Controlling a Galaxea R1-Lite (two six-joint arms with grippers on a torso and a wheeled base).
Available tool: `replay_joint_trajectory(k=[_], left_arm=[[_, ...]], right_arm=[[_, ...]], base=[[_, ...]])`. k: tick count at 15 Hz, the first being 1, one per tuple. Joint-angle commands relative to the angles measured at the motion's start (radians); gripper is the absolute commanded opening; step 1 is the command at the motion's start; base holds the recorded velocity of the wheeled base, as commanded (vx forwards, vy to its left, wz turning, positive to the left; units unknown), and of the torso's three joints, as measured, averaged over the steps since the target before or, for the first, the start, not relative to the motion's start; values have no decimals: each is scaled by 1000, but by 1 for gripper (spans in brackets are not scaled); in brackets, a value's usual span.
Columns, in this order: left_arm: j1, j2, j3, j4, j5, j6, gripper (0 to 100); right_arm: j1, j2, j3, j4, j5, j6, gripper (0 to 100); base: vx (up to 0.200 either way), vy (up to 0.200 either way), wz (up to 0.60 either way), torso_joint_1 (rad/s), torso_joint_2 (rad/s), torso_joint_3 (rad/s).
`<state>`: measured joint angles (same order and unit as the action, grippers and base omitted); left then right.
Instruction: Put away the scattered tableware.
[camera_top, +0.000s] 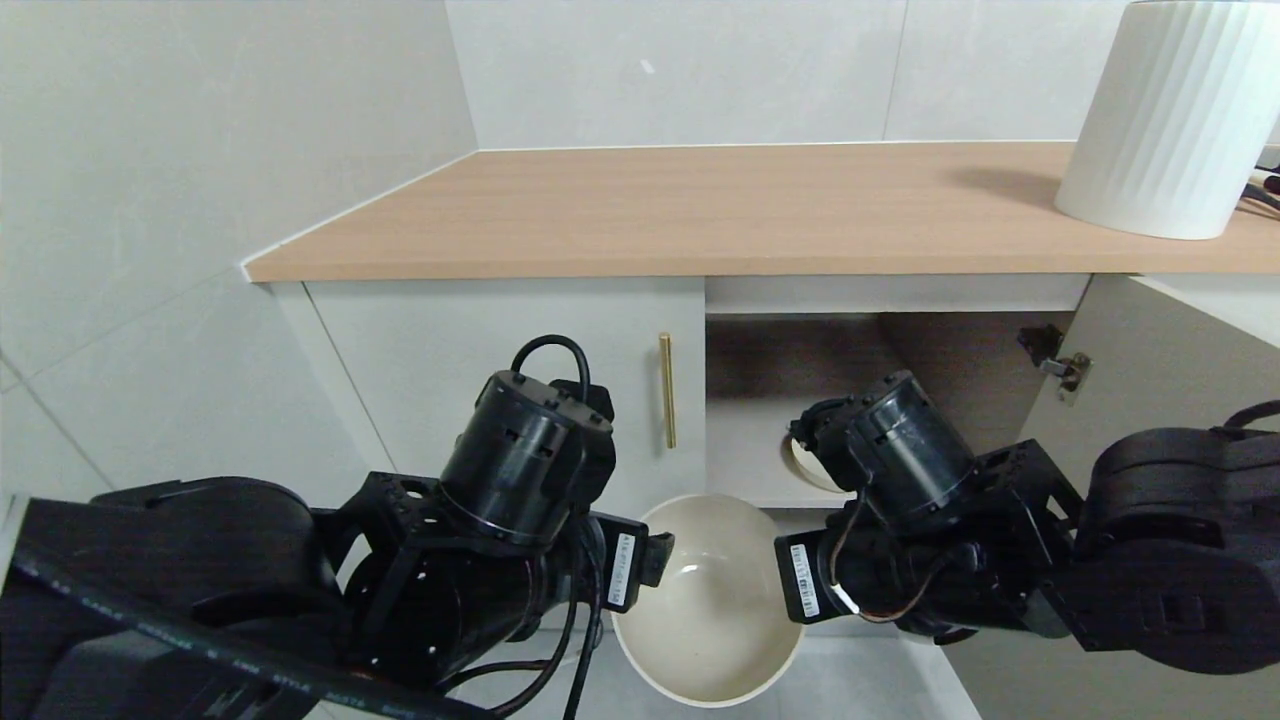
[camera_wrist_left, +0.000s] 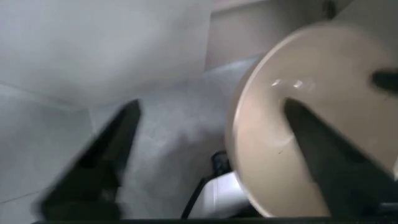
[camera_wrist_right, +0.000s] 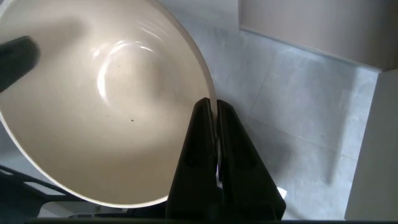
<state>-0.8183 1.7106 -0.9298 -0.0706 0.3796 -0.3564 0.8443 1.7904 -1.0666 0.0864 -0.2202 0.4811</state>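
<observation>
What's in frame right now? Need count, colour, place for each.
bowl: 1, cream, held low in front of the cabinet
dish: 1, cream, on the open cabinet shelf, mostly hidden
ribbed container: 1, white, on the counter's right end
counter: 1, wood-tone, above the cabinet
handle: 1, gold, on the closed left door
open door: 1, pale, swung out at right
left gripper: black, fingers open at bowl rim
right gripper: black, fingers shut on bowl rim

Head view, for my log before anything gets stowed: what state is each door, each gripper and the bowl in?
bowl: empty, held by its rim.
right gripper: shut on the bowl's rim.
left gripper: open, by the bowl.
left cabinet door: shut.
right cabinet door: open.
</observation>
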Motion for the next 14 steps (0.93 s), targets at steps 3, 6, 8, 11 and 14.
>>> replay_joint_trajectory(k=[3,6,8,11,14], left_arm=[[4,-25,5,-11,4,-12,100],[7,-43,5,-11,4,-12,100],[7,-45,5,-11,4,-12,100],[7,-45,5,-11,4,-13,100],[7,-49,5,-11,4,-13,100]], right_arm=[[-142,95,-1,-79,-24,48,0],[-275,184,82,-327,-88,54,0],[-356,231,108,-505,-97,53,0],[-461,287,99,-646,-99,47,0],[-493,351,34,-645,-100,44,0]], base=[[0,0,0,0,0,0],[0,0,0,0,0,0],[0,0,0,0,0,0],[0,0,0,0,0,0],[0,0,0,0,0,0]])
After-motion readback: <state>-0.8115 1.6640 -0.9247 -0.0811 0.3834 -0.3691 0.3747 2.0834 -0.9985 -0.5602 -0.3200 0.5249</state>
